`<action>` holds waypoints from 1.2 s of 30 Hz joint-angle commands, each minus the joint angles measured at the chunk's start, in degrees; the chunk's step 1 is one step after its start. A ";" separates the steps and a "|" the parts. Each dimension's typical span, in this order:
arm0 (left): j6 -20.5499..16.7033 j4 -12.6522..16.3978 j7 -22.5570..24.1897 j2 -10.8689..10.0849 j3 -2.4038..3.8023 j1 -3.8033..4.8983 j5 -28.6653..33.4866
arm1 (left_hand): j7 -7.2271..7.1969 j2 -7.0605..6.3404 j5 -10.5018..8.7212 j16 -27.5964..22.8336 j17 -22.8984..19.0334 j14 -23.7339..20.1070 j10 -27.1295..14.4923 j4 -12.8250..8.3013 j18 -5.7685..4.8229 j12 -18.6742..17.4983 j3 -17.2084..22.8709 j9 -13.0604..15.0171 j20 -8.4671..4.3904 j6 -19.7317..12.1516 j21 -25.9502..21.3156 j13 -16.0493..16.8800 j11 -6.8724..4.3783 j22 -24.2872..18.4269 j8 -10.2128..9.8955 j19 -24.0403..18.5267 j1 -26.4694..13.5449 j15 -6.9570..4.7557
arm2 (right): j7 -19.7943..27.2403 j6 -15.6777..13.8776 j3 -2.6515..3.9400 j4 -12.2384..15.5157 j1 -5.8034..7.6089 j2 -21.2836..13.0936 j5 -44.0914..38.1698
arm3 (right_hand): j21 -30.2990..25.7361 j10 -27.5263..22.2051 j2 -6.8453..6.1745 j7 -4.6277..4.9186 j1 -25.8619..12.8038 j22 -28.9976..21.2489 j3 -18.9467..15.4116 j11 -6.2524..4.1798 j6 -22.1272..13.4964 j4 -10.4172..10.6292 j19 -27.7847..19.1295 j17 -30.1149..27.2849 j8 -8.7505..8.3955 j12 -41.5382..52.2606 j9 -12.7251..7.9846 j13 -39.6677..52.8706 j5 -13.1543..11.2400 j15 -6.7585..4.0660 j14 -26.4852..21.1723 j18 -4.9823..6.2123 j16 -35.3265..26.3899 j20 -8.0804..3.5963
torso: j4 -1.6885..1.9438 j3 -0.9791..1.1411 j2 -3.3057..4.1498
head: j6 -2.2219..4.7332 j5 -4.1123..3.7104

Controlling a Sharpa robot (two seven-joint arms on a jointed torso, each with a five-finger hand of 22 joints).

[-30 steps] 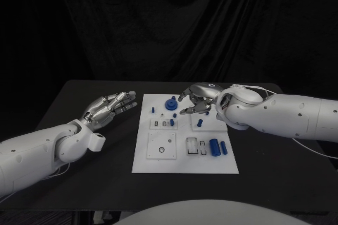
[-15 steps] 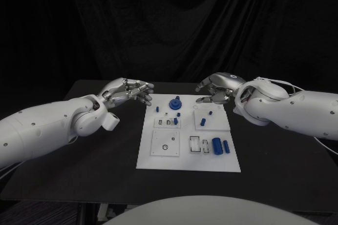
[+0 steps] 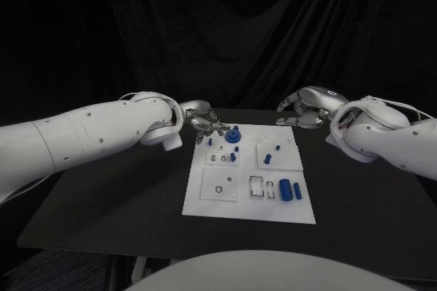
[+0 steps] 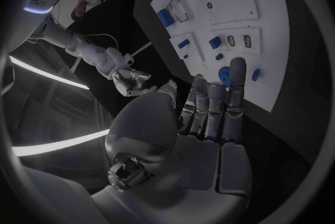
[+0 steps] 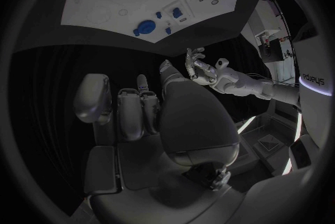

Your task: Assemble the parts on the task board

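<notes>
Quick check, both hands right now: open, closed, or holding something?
Left hand: half closed, fingers partly curled, holding nothing.
Right hand: fingers curled in, nothing seen in them.

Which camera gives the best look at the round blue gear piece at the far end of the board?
The head view: the round blue gear piece sits unobstructed on the task board, beside the left hand. The right wrist view shows it small and distant; the left wrist view shows it partly behind fingertips.
</notes>
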 commanded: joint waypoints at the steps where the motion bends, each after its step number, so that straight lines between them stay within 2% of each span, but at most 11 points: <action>1: 2.93 -0.39 -12.08 1.31 0.05 0.29 -5.40 | -0.41 -0.17 -0.07 4.52 9.79 8.07 8.54 0.18 1.11 6.48 -0.57 2.02 -0.55 0.14 2.73 11.12 -0.57 2.08 1.26 0.99 -1.23 -0.64 | -2.15 -0.40 0.03 -0.17 0.33 0.07 -0.02 | 0.40 0.44 0.07 0.03 0.38 8.86 -0.08 -0.06 0.32 -0.40 0.48 6.09 0.24 0.22 -0.05 5.72 0.09 -0.14 2.41 -0.98 0.40 -0.03 | -0.20 0.25 -0.40 | 0.01 0.34; 2: 3.19 -0.59 -13.27 1.89 0.06 0.33 -5.54 | -1.28 -0.04 -0.42 8.38 21.72 18.30 21.27 0.59 -0.30 13.36 -1.28 6.10 -1.47 0.03 9.57 24.60 -1.42 11.64 4.01 7.40 -3.05 -1.59 | -2.27 -0.28 0.03 -0.25 0.38 0.10 -0.02 | 0.57 0.50 0.08 0.03 0.38 8.89 -0.09 -0.06 0.35 -0.40 0.53 6.17 0.24 0.29 -0.05 5.78 0.08 -0.15 2.45 -1.01 0.51 -0.04 | -0.30 0.28 -0.41 | 0.01 0.47; 4: 3.39 -1.32 -15.37 3.25 0.06 0.40 -5.75 | -1.98 -0.03 -1.20 10.54 32.63 27.05 30.42 0.80 -1.30 17.46 -2.07 12.41 -2.23 -1.14 13.55 33.96 -2.20 18.07 8.22 11.45 -4.72 -2.31 | -2.56 0.00 0.03 -0.36 0.47 0.08 -0.02 | 0.67 0.54 0.08 0.03 0.39 8.91 -0.09 -0.06 0.36 -0.40 0.56 6.21 0.24 0.33 -0.06 5.82 0.07 -0.15 2.47 -1.03 0.58 -0.04 | -0.60 0.33 -0.37 | 0.01 0.73; 6: 2.96 -2.33 -17.11 4.78 0.06 0.44 -5.89 | -2.51 0.12 -1.31 10.98 36.05 29.79 34.67 1.04 -1.95 19.05 -2.92 20.39 -2.84 -3.88 15.96 38.13 -2.76 22.25 13.19 14.54 -6.09 -2.88 | -2.83 0.11 0.02 -0.41 0.52 -0.02 -0.02 | 0.80 0.56 0.08 0.03 0.40 8.94 -0.11 -0.07 0.43 -0.40 0.61 6.21 0.26 0.33 -0.06 5.81 0.06 -0.16 2.49 -1.04 0.59 -0.05 | -0.77 0.37 -0.34 | 0.01 0.82; 8: 2.63 -3.22 -18.68 6.06 0.06 0.46 -5.97 | -3.18 0.25 -1.33 11.61 41.67 33.91 39.81 1.16 -2.81 20.95 -3.47 25.47 -3.36 -3.95 18.40 42.92 -3.42 26.72 17.17 18.20 -7.19 -3.47 | -3.00 -0.51 0.02 -0.51 0.57 -0.17 -0.02 | 0.76 0.55 0.07 0.04 0.39 8.93 -0.14 -0.07 0.46 -0.39 0.60 6.17 0.26 0.31 -0.07 5.79 0.04 -0.17 2.49 -1.03 0.53 -0.05 | -0.92 0.59 -0.36 | 0.01 0.71; 9: 2.64 -3.66 -19.59 6.71 0.06 0.46 -6.01 | -3.73 0.50 -1.21 11.65 42.11 34.22 40.99 1.15 -3.25 21.37 -3.80 31.38 -3.99 -5.87 19.58 44.06 -4.08 28.95 20.59 20.08 -7.88 -4.17 | -3.05 -0.91 0.02 -0.59 0.59 -0.21 -0.02 | 0.76 0.51 0.06 0.05 0.39 8.93 -0.15 -0.07 0.47 -0.39 0.60 6.16 0.26 0.25 -0.07 5.74 0.03 -0.17 2.49 -1.03 0.52 -0.06 | -0.92 0.64 -0.36 | 0.01 0.65; 11: 3.01 -4.25 -21.20 7.68 0.06 0.47 -6.04 | -4.29 0.64 -1.21 11.65 42.11 34.22 40.99 1.18 -3.59 21.37 -4.09 35.76 -4.55 -6.57 20.44 44.06 -4.62 30.80 22.61 21.66 -8.47 -4.74 | -3.18 -1.41 0.02 -0.77 0.63 -0.23 -0.02 | 0.71 0.51 0.05 0.05 0.38 8.91 -0.17 -0.07 0.49 -0.38 0.59 6.15 0.26 0.25 -0.08 5.73 0.01 -0.17 2.49 -1.02 0.50 -0.06 | -0.93 0.80 -0.35 | 0.01 0.66; 16: 4.43 -5.74 -24.57 10.07 0.06 0.43 -6.09 | -5.05 0.52 -1.05 11.65 42.11 34.22 40.99 0.88 -4.05 21.37 -4.41 40.76 -5.36 -6.30 21.36 44.06 -5.39 33.09 23.57 23.77 -8.98 -5.55 | -3.77 -1.54 0.02 -1.32 0.73 -0.14 -0.02 | 0.70 0.50 0.04 0.05 0.38 8.91 -0.17 -0.07 0.50 -0.38 0.59 6.13 0.26 0.23 -0.08 5.71 0.01 -0.17 2.48 -1.02 0.48 -0.06 | -1.11 1.00 -0.23 | 0.01 1.01; 20: 4.87 -6.79 -25.26 11.57 0.05 0.35 -6.11 | -5.18 0.61 -0.70 11.65 42.11 34.22 40.99 0.67 -4.10 21.37 -4.29 41.46 -5.53 -6.28 21.39 44.06 -5.55 33.31 23.27 24.03 -8.91 -5.72 | -4.28 -0.93 0.02 -1.83 0.76 0.15 -0.02 | 0.42 0.30 0.03 0.05 0.37 8.84 -0.21 -0.06 0.52 -0.37 0.51 5.94 0.25 -0.02 -0.10 5.47 -0.01 -0.17 2.42 -0.97 0.22 -0.07 | -1.84 1.05 -0.09 | 0.01 1.56; 30: 4.49 -8.86 -27.77 14.01 0.05 -0.13 -6.12 | -6.21 0.45 -0.43 11.65 42.11 34.22 40.99 -0.06 -5.65 21.37 -4.17 46.08 -6.81 -4.57 24.38 44.06 -6.74 40.24 21.74 29.24 -9.55 -7.00 | -5.20 0.79 0.02 -3.25 0.74 1.30 -0.02 | 0.00 -0.03 0.03 0.06 0.38 8.74 -0.22 -0.06 0.47 -0.38 0.39 5.76 0.20 -0.42 -0.13 5.09 -0.01 -0.17 2.34 -0.90 -0.04 -0.07 | -2.26 1.26 -0.05 | 0.01 2.24; 36: 4.82 -10.83 -28.29 15.45 0.05 -0.96 -6.12 | -6.54 0.53 0.03 11.65 42.11 34.22 40.99 -0.58 -5.74 21.37 -3.87 47.51 -7.16 -3.83 24.54 44.06 -7.09 40.70 21.20 29.69 -9.44 -7.35 | -5.47 1.36 0.02 -3.79 0.73 1.76 -0.02 | -0.01 -0.04 0.04 0.06 0.40 8.74 -0.23 -0.05 0.44 -0.39 0.39 5.71 0.17 -0.44 -0.15 5.08 0.03 -0.17 2.32 -0.90 -0.10 -0.07 | -2.29 1.17 0.01 | 0.01 2.16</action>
